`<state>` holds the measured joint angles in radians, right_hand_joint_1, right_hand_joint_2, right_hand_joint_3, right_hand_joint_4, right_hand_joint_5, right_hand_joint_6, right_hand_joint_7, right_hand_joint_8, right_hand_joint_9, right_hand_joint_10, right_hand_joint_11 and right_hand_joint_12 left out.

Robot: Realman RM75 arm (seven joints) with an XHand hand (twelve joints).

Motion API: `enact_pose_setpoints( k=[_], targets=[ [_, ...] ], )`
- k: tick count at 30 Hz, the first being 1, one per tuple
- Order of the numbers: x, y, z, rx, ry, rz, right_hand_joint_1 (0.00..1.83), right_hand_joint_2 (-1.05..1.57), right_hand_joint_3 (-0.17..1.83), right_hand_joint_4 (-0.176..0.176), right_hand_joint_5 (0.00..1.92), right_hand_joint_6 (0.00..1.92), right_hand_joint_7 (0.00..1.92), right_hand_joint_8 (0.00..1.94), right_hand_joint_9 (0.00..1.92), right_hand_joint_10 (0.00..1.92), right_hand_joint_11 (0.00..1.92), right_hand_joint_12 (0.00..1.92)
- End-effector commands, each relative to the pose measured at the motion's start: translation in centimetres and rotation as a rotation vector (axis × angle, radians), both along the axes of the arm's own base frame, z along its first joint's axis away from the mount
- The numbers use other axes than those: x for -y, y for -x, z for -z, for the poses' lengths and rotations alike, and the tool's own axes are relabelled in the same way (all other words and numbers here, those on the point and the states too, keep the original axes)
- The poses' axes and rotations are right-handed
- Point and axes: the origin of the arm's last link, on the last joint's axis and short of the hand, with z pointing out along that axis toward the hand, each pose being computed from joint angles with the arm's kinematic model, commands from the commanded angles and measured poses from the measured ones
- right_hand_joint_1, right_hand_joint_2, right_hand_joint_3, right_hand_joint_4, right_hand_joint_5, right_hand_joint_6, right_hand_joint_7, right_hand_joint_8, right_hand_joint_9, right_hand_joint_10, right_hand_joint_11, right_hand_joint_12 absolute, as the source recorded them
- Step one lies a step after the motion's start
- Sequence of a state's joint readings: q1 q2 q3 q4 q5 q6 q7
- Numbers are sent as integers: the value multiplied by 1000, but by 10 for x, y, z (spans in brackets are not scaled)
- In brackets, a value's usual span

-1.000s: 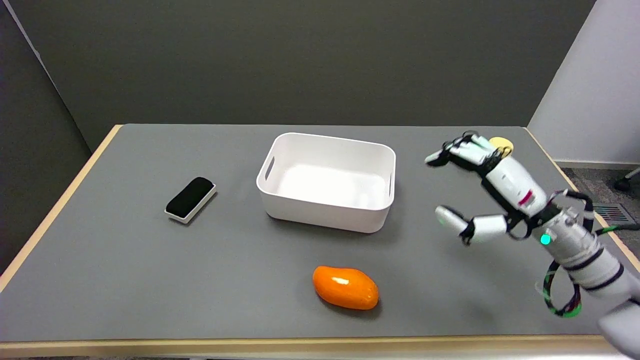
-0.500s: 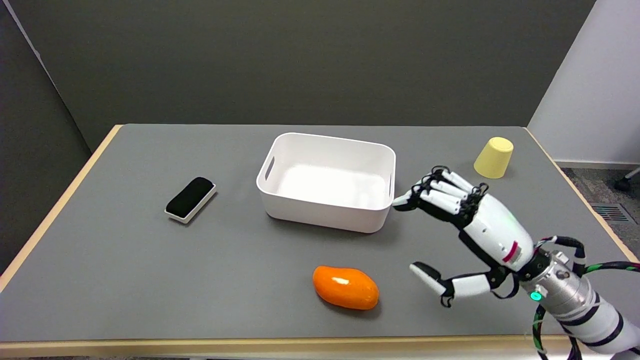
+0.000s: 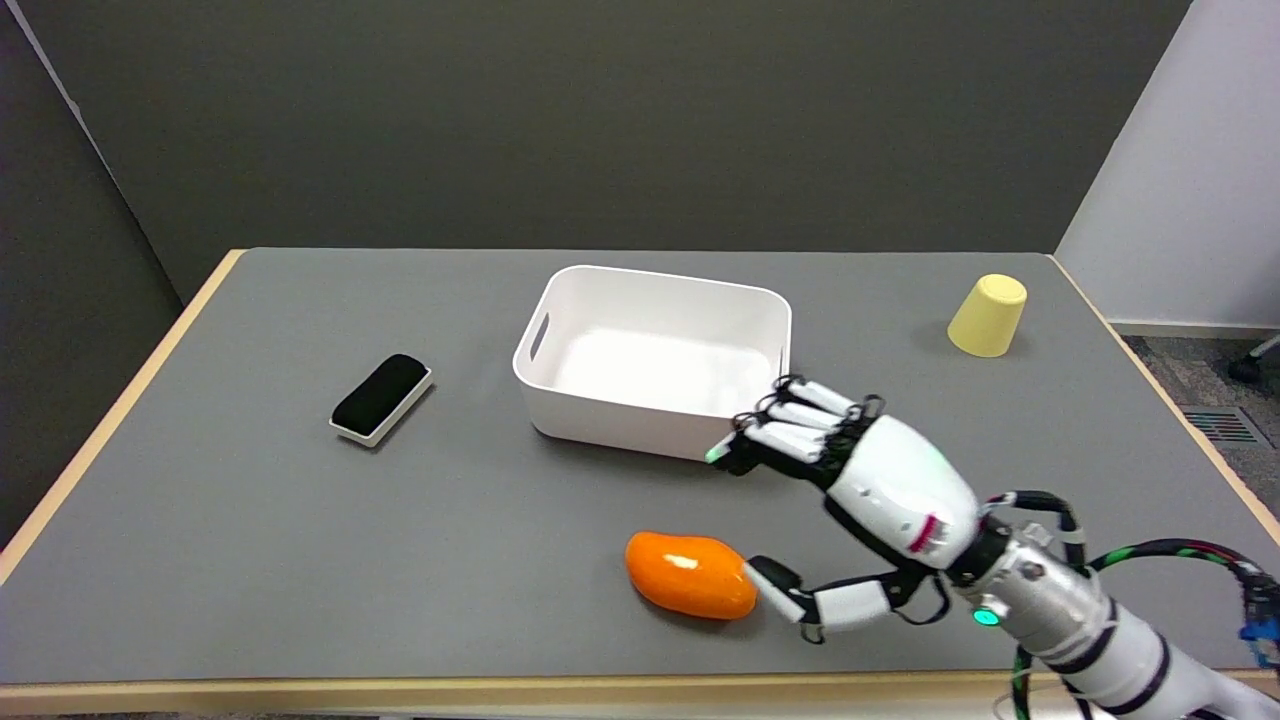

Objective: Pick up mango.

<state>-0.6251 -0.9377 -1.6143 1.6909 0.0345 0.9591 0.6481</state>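
Observation:
The orange mango [image 3: 688, 574] lies on the grey table [image 3: 300, 520] near the front edge, in front of the white bin. My right hand [image 3: 860, 500] reaches in from the lower right and hovers just right of the mango, spread wide and holding nothing. Its thumb tip is at the mango's right end, touching or almost touching it. The other fingers [image 3: 790, 430] stretch out above and behind the fruit, over the bin's front right corner.
An empty white bin [image 3: 655, 290] stands in the middle of the table. A black eraser block [image 3: 381, 396] lies to the left. A yellow cup [image 3: 987, 315] stands upside down at the back right. Open tabletop lies left of the mango.
My right hand has swept from the back right, beside the yellow cup, down and leftward to the mango's right end. The mango, bin, eraser and cup have not moved.

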Motion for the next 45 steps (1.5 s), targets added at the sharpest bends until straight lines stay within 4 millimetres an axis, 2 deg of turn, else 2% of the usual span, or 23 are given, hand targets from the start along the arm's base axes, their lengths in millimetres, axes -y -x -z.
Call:
enact_pose_setpoints(
  k=[1, 15, 22, 27, 34, 45],
  targets=[
    [35, 21, 59, -148, 15, 167, 793, 634, 917, -110, 432, 885, 615, 803, 474, 1118, 234, 1398],
    [35, 25, 42, -215, 36, 193, 672, 628, 882, -123, 373, 731, 527, 667, 368, 1010, 156, 1327],
    [24, 33, 30, -238, 47, 246, 649, 585, 875, -131, 343, 676, 470, 591, 311, 947, 111, 1289],
    [21, 43, 34, -293, 56, 265, 642, 572, 878, -144, 314, 632, 431, 559, 281, 914, 82, 1267],
    [32, 52, 45, -331, 40, 317, 651, 568, 882, -147, 299, 605, 410, 533, 261, 886, 64, 1244],
    [43, 48, 46, -325, 52, 304, 657, 564, 886, -149, 285, 579, 391, 508, 247, 865, 58, 1232]
  ],
)
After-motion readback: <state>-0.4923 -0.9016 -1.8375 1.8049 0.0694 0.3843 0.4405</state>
